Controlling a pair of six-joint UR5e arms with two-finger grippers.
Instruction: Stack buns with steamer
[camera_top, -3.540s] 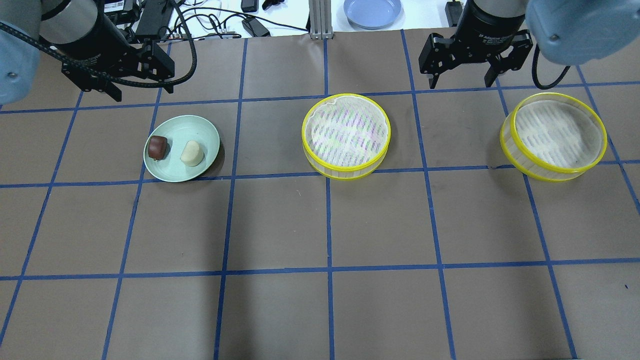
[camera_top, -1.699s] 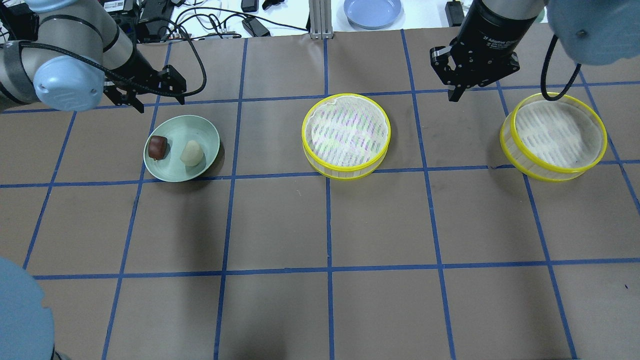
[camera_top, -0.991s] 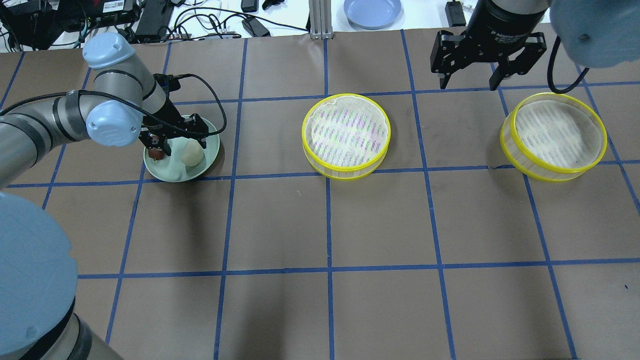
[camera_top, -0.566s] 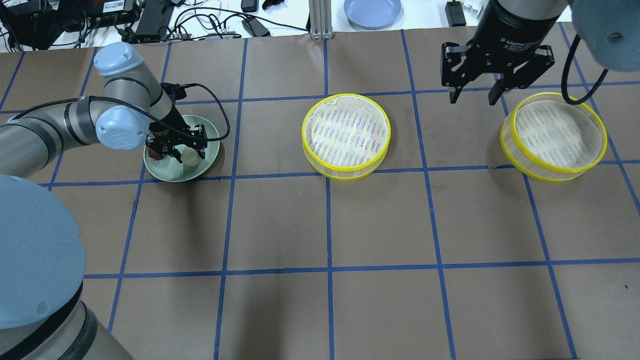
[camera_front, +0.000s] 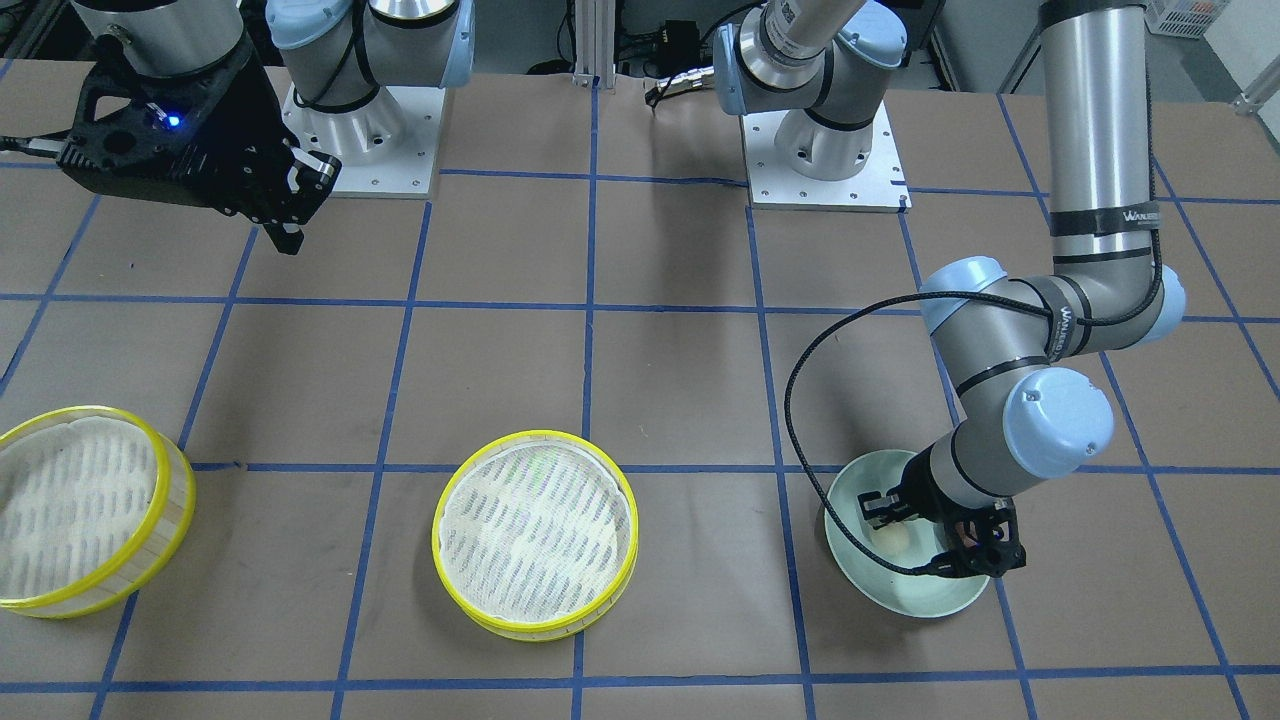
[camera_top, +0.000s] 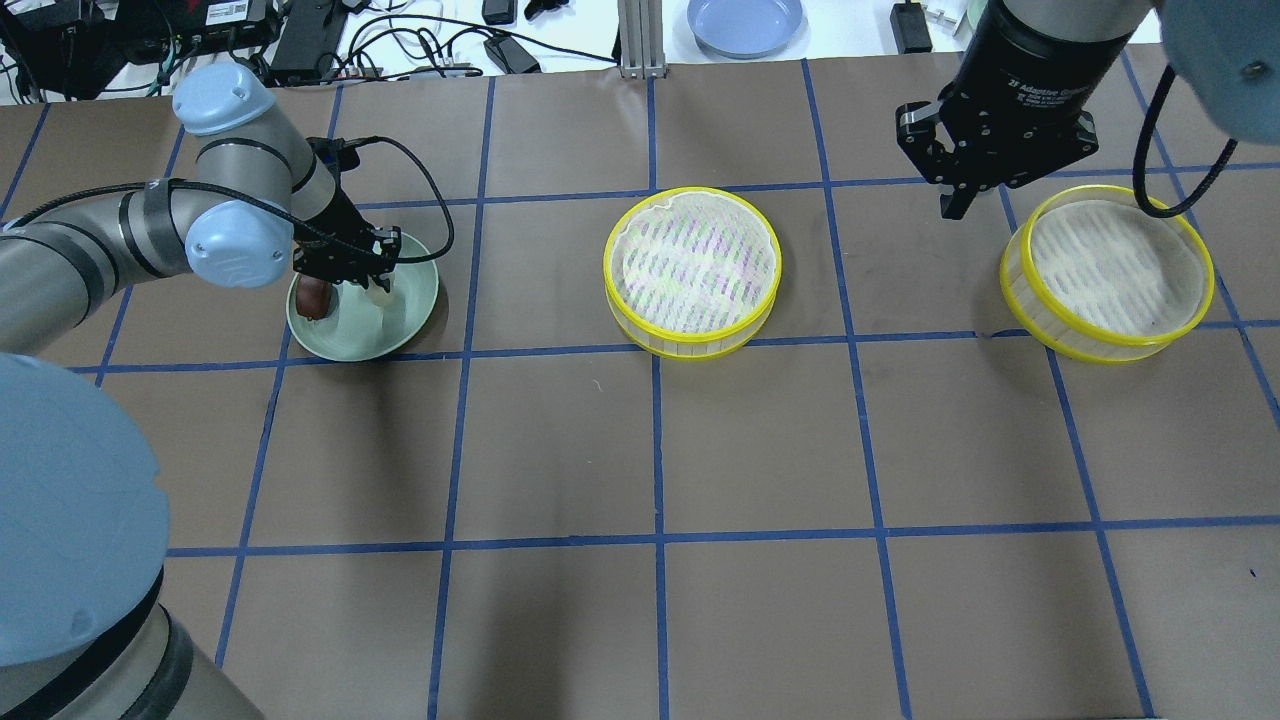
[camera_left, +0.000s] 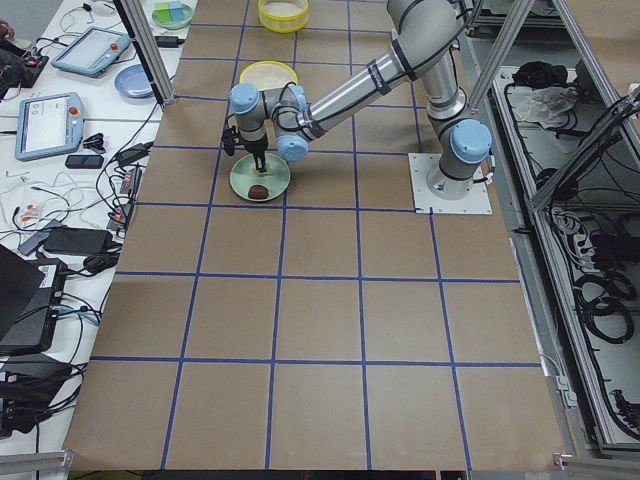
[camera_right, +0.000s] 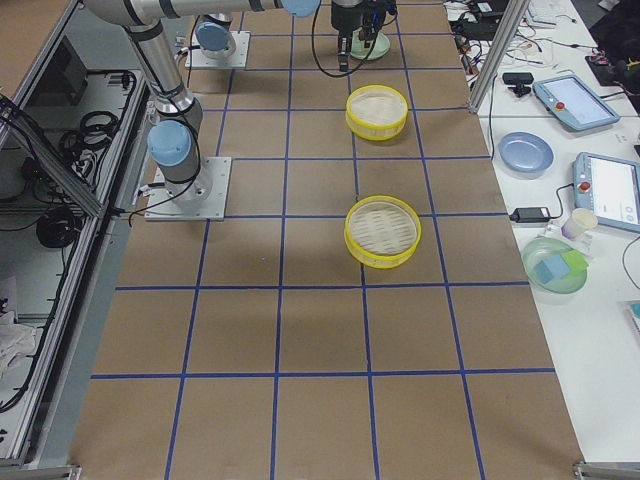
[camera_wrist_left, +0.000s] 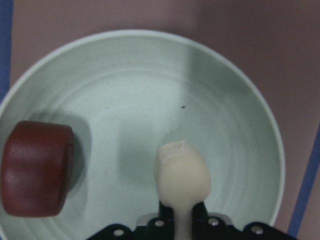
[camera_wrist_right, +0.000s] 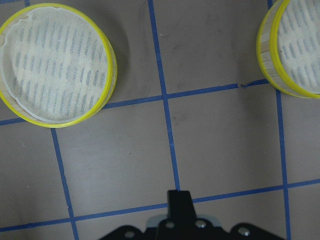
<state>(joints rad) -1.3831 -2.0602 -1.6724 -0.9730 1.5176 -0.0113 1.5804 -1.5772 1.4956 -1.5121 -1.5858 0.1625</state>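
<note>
The pale cream-white oval bun (camera_wrist_left: 182, 172) sits pinched by one end in the left gripper (camera_wrist_left: 183, 220), over the middle of the round pale green plate (camera_wrist_left: 150, 85) (a soft shadow on the glaze beside it; looks raised). The dark reddish-brown oval bun (camera_wrist_left: 36, 175) lies on the same plate by the rim, apart from the cream one. Further out, the right gripper (camera_top: 948, 205), fingers pressed together, hovers over the brown paper-covered table (camera_top: 760, 440), between the middle yellow-rimmed round steamer tray (camera_top: 692, 265) and the right-hand yellow-rimmed steamer tray (camera_top: 1108, 265). Both trays are well apart from the plate.
</note>
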